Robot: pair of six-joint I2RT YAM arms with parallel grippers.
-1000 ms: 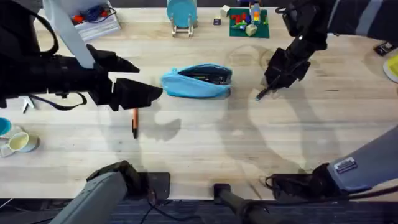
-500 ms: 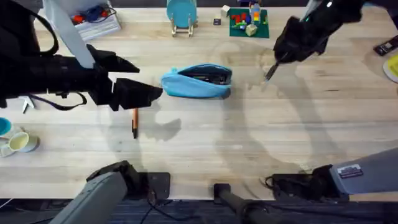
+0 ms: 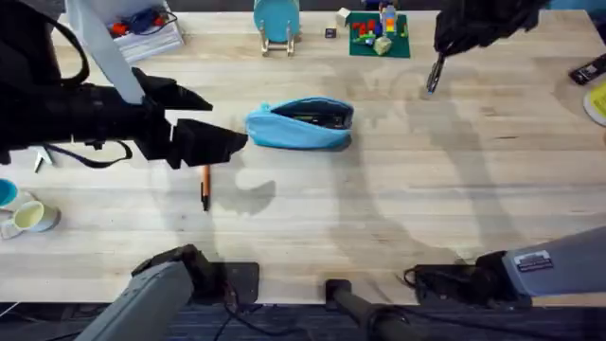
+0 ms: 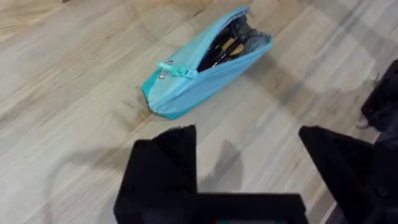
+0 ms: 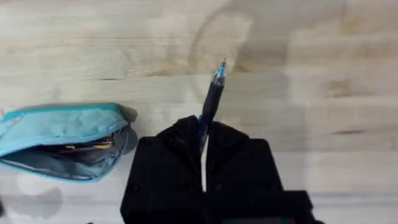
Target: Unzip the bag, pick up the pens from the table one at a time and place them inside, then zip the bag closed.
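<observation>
Pale wooden planks make up the worktop (image 3: 379, 189), and the light blue bag (image 3: 300, 123) lies near its middle with the zipper already drawn back, the mouth gaping toward the right arm's side. That arm's right hand (image 3: 445, 52) hangs high over the far right of the worktop, pinched on the dark pen (image 3: 435, 74), whose tip dangles below the fingers. To do this step well, the pen should likely travel across to the open end of the bag, come down tilted along the slot's length, and be let go only once its tip is inside the fabric lips. The left hand (image 4: 249, 162) hovers just beside the bag's closed end, fingers spread wide and empty, well placed to steady it. The orange pen (image 3: 204, 186) lies on the worktop below that hand.
</observation>
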